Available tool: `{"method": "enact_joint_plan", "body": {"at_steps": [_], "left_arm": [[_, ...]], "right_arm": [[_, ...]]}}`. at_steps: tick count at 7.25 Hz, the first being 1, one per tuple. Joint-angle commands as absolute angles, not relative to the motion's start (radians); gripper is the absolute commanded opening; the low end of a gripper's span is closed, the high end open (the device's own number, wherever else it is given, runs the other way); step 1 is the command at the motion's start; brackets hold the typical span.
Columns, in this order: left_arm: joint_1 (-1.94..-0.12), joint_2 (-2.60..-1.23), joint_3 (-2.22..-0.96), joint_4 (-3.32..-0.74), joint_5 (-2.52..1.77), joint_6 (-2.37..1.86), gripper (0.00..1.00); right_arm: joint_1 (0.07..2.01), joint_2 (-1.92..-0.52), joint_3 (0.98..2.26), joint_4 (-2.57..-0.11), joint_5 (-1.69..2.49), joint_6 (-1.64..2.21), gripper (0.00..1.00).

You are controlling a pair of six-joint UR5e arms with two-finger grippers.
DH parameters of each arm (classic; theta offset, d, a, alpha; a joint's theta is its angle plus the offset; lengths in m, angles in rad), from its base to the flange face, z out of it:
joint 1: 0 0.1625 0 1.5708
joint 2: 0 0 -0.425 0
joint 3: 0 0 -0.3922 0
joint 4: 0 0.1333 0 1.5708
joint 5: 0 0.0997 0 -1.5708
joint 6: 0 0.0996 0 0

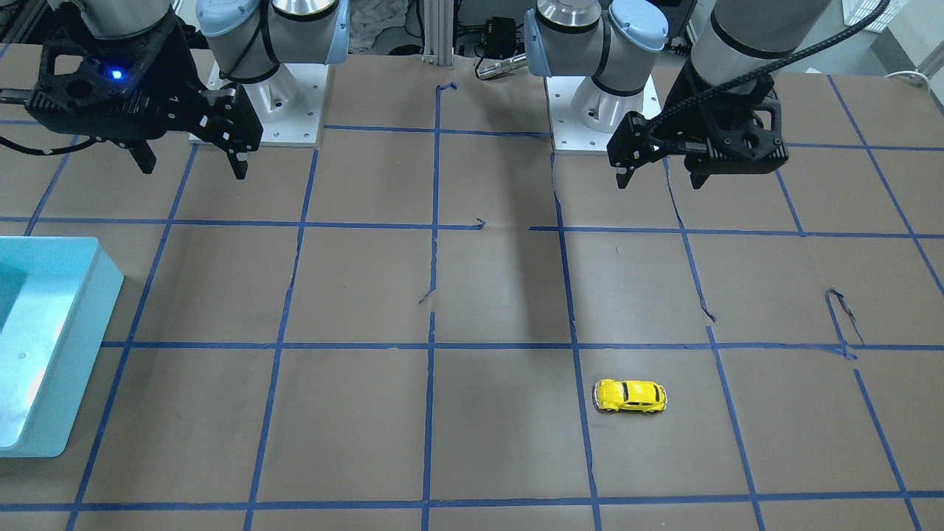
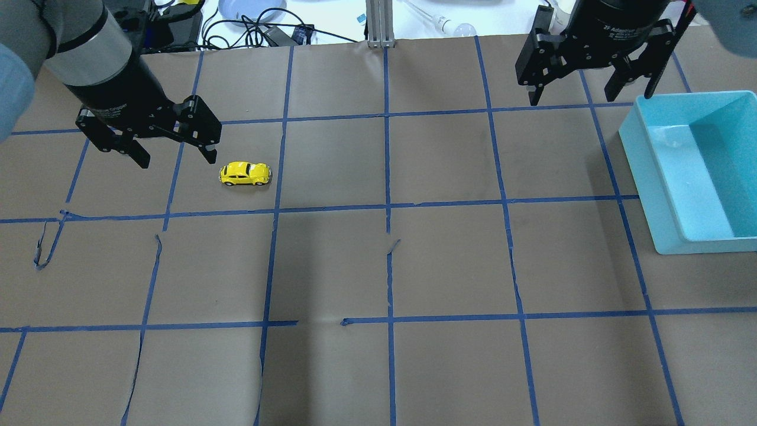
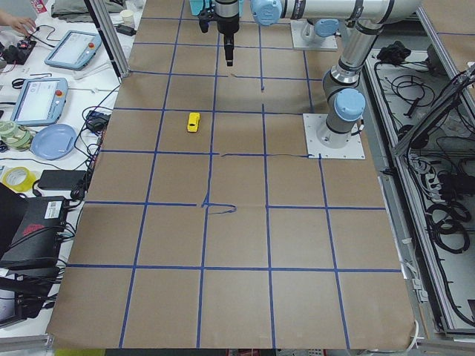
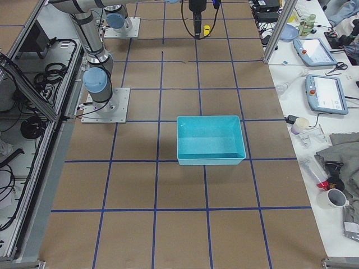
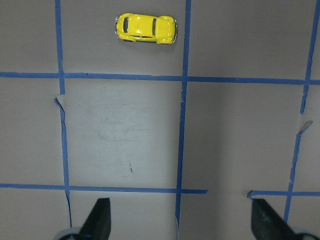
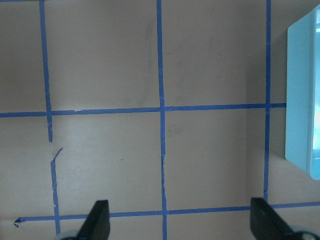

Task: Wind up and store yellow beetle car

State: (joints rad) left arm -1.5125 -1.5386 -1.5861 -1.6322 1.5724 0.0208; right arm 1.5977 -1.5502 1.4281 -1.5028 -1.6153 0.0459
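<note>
Light-blue rectangular plastic bin (image 2: 647, 177), just beside the right fingers (image 2: 534, 94), runs off the frame edge; left fingers (image 5: 100, 217) show only their black tips in the wrist view.

On my overhead feed, the one bit of lettering I can read is white print on the black body above the right gripper (image 2: 572, 97), at about one o'clock in that view. It reads roughly "2F Adaptive", with the rest cut off. The left gripper (image 2: 177, 161), at ten o'clock, carries a similar white line, but it's too blurred to read. The tablet screens (image 3: 37, 100) in the left side view are too small to make out.
</note>
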Motion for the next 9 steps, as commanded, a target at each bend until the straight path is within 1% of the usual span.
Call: {"method": "enact_joint_plan", "body": {"at_steps": [1, 9], "left_arm": [[-1.513, -1.539, -1.586, -1.632, 1.572, 0.021, 1.0], [-1.513, -1.531, -1.601, -1.632, 1.575, 0.031, 1.0]], "right_arm": [[1.598, -1.549, 1.428, -1.503, -1.615, 0.046, 1.0], [1.597, -1.549, 1.428, -1.503, -1.615, 0.046, 1.0]]}}
